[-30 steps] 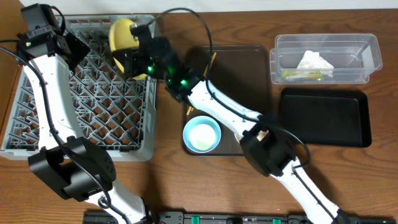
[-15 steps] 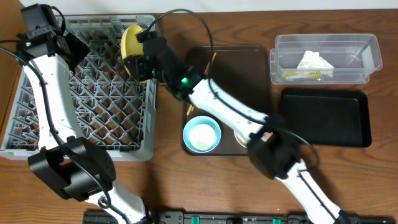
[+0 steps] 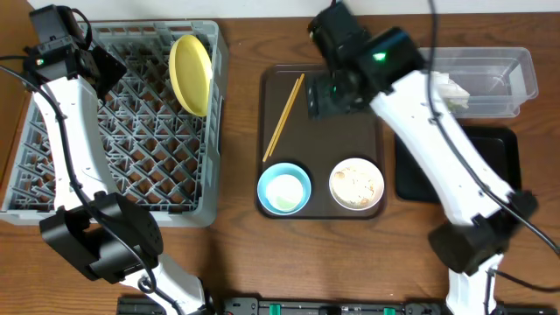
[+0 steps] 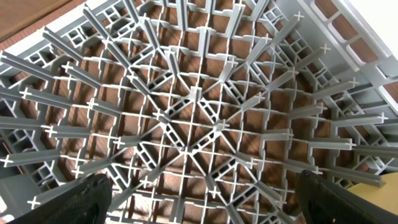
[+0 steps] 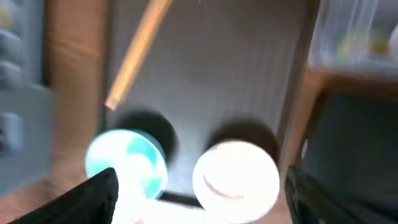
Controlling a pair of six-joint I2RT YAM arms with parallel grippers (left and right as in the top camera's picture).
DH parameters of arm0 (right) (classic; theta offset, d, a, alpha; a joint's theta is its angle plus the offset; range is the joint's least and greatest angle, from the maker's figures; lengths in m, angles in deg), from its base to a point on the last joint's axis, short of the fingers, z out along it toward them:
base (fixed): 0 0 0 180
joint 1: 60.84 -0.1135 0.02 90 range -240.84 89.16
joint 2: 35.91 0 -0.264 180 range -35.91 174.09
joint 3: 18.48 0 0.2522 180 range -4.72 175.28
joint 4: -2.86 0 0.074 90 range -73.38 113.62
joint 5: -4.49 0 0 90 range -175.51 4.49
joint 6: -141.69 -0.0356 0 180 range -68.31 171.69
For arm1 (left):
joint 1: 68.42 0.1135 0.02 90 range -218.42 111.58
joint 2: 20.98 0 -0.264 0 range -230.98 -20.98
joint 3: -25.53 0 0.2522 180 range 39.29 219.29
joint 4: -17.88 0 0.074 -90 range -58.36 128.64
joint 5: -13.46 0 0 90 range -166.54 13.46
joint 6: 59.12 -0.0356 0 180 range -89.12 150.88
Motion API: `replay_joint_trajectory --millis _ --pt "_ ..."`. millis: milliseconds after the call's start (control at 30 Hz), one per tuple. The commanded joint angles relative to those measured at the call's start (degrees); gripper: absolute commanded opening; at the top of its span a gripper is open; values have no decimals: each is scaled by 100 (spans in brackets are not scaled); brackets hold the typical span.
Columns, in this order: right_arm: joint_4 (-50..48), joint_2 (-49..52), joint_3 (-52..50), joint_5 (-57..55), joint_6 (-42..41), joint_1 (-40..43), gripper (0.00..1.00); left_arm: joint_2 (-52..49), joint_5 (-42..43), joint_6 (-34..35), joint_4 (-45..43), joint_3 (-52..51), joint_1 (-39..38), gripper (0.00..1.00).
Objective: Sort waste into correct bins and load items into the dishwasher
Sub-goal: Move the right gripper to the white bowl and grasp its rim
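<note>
The round yellow plate [image 3: 192, 72] stands on edge among the pegs at the back right of the grey dish rack [image 3: 114, 131]. My right gripper [image 3: 325, 94] hangs open and empty over the dark brown tray [image 3: 337, 140]. In the blurred right wrist view, the open right gripper [image 5: 200, 193] is above the light blue bowl [image 5: 127, 163] and the white bowl [image 5: 235, 177]. The chopsticks [image 3: 284, 116] lie on the tray's left side. The white bowl [image 3: 356, 184] holds whitish food scraps. My left gripper [image 4: 202, 199] is open over the rack's pegs [image 4: 199, 112].
The clear tub [image 3: 490, 66] at the back right holds a white paper piece [image 3: 448, 87] and a green wrapper [image 3: 422, 107]. The black tray [image 3: 477, 166] lies in front of it, partly behind my right arm. The light blue bowl [image 3: 283, 189] sits on the brown tray's front left.
My right gripper opened and let go of the yellow plate, which now stands in the rack. It then swung right to above the brown tray. The left arm stayed still.
</note>
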Motion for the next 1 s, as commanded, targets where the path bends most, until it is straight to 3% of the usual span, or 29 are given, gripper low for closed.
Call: replay_joint_trajectory --millis 0,133,233,333,367,400,500,600,967 --pt "9 114 -636 -107 -1001 -26 84 24 -33 26 20 -28 35 96" --pt "-544 114 -1939 125 -2271 -24 79 24 -33 26 20 -28 35 96" --pt "-992 114 -2586 625 -2282 -42 74 24 -33 26 17 -28 35 96" --pt "-1373 114 -3040 765 -2284 -52 58 24 -33 26 20 -28 35 96" --pt "-1497 114 -3165 765 -2288 -52 57 24 -33 26 20 -28 35 96" --pt "-1565 114 -3226 763 -2326 -48 56 24 -33 26 20 -28 35 96" --pt "-1856 116 -3467 765 -2736 -55 36 24 -33 26 17 -28 35 96" --pt "-2330 118 -3897 726 -3038 -109 35 24 -33 26 20 -28 35 96" --pt "-2573 118 -4057 708 -3042 -125 3 24 -33 26 20 -28 35 96"
